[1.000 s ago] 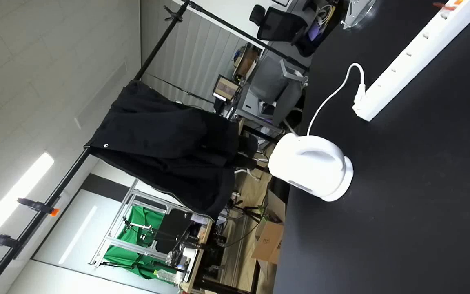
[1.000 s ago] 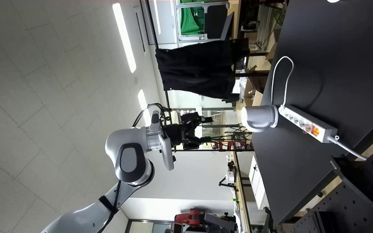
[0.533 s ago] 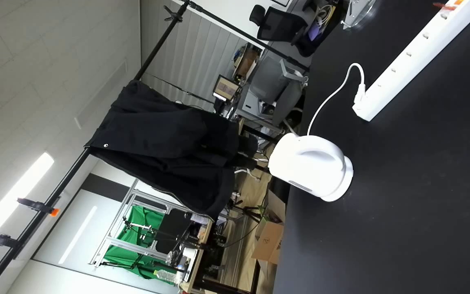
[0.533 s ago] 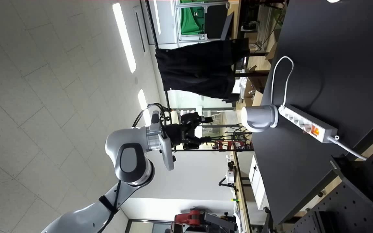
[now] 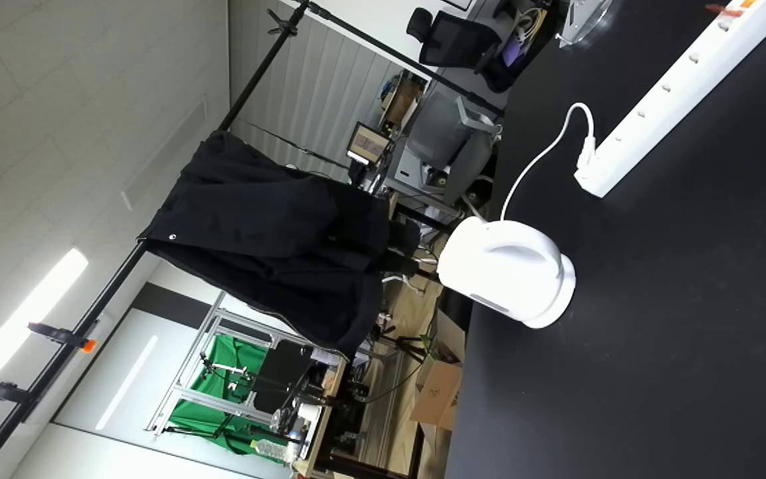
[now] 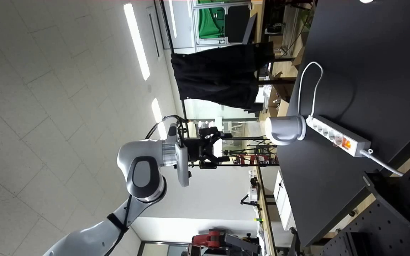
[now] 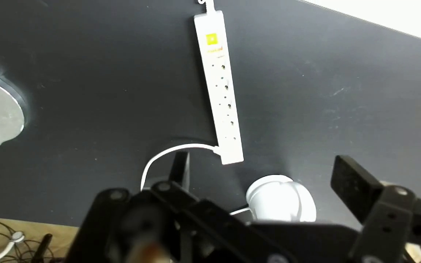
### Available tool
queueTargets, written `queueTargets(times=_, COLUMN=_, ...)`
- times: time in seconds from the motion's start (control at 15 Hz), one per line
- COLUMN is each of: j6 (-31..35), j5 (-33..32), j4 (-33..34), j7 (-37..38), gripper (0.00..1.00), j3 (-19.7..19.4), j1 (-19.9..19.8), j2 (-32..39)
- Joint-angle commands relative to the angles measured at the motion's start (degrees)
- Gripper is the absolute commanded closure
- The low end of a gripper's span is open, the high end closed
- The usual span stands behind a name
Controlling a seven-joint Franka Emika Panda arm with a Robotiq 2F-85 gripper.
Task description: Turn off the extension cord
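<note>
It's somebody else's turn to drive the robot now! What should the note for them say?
Claw: open, holding nothing, up in the air.
Extension cord: lying on the black table; the white kettle is plugged into it, at the end away from the orange switch.
Done: no sign of a press yet; the orange switch looks lit, so the power is probably on.
Left: bring the claw down to the orange switch, press it, then check whether the light goes out.

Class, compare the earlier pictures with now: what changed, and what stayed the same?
In an exterior view, the end effector has turned slightly and shifted a little toward the picture's bottom edge. It is open; nothing was grasped or released. The extension cord and white kettle stayed put.
</note>
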Motion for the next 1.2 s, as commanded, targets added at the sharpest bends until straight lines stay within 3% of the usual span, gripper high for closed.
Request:
queueTargets(times=0.0, j6=-4.2, j5=2.4, j4=4.6, j7=-4.5, gripper=0.26, j3=-0.2, j1=1.7, j2=3.6)
queueTargets(times=0.67, j6=-7.5, j5=8.2, j4=10.4, j7=-12.8, gripper=0.95, j3=1.1, j1=0.4, j2=13.2)
queueTargets(times=0.73, j6=-5.5, j5=7.9, j4=7.4, j7=-12.6, gripper=0.99, j3=1.8, j1=-0.3, j2=10.9)
queueTargets(times=0.8, j6=-5.5, j5=7.9, j4=7.7, j7=-12.6, gripper=0.85, j3=2.1, j1=-0.5, j2=11.5)
queueTargets(times=0.93, j6=-5.4, j5=7.8, j4=7.5, j7=-12.5, gripper=0.98, j3=2.5, j1=-0.7, j2=11.7)
queueTargets(times=1.13, j6=-5.4, j5=7.8, j4=7.5, j7=-12.5, gripper=0.99, j3=2.6, j1=-0.8, j2=11.7)
